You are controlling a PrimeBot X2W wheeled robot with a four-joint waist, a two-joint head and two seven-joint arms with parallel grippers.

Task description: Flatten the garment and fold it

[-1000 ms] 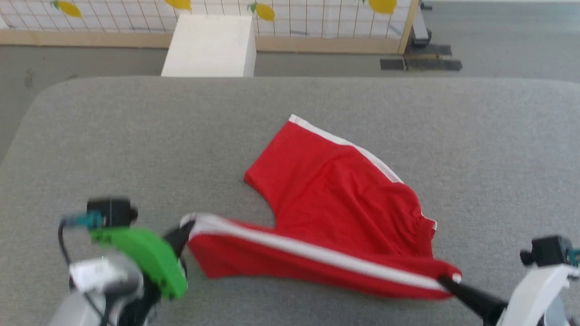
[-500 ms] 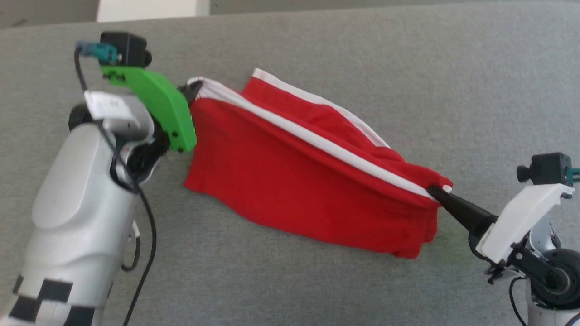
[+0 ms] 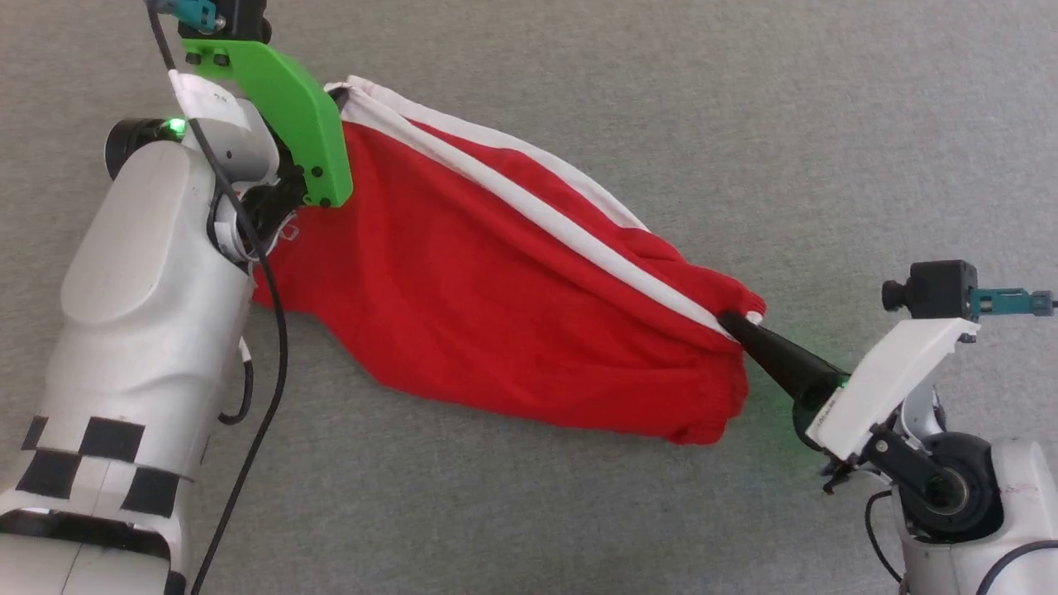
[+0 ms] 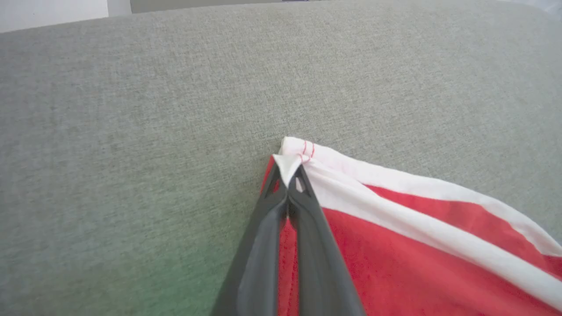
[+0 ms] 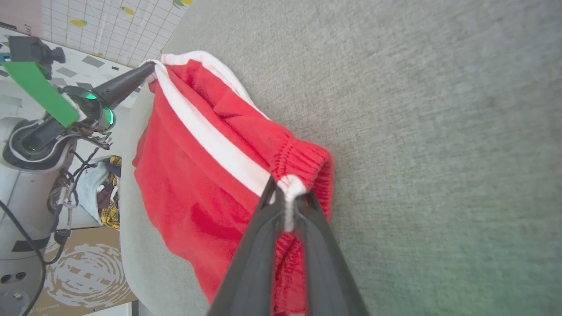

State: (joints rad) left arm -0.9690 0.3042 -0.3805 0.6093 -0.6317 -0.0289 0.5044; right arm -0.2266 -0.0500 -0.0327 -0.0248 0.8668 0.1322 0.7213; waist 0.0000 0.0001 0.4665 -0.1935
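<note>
The garment (image 3: 496, 297) is a pair of bright red shorts with white side stripes, stretched between my two grippers above the grey padded table (image 3: 744, 124). My left gripper (image 3: 335, 95) is shut on the white hem corner of the garment (image 4: 395, 245) at the upper left; in the left wrist view the left gripper (image 4: 287, 169) pinches that white corner. At the right my right gripper (image 3: 731, 321) is shut on the waistband end of the white stripe. In the right wrist view the right gripper (image 5: 287, 193) clamps the garment (image 5: 193, 175) there, and the red cloth hangs below the taut stripe.
The grey table surface (image 4: 131, 109) spreads all around the cloth. In the right wrist view the table's edge, a cardboard box (image 5: 74, 272) on the floor, some checked cloth (image 5: 107, 188) and a lemon-print panel (image 5: 109, 30) lie beyond my left arm.
The camera has tilted down. Both grippers have carried the held stripe edge toward the far side of the table, over the rest of the shorts, and the cloth now hangs stretched between them.
</note>
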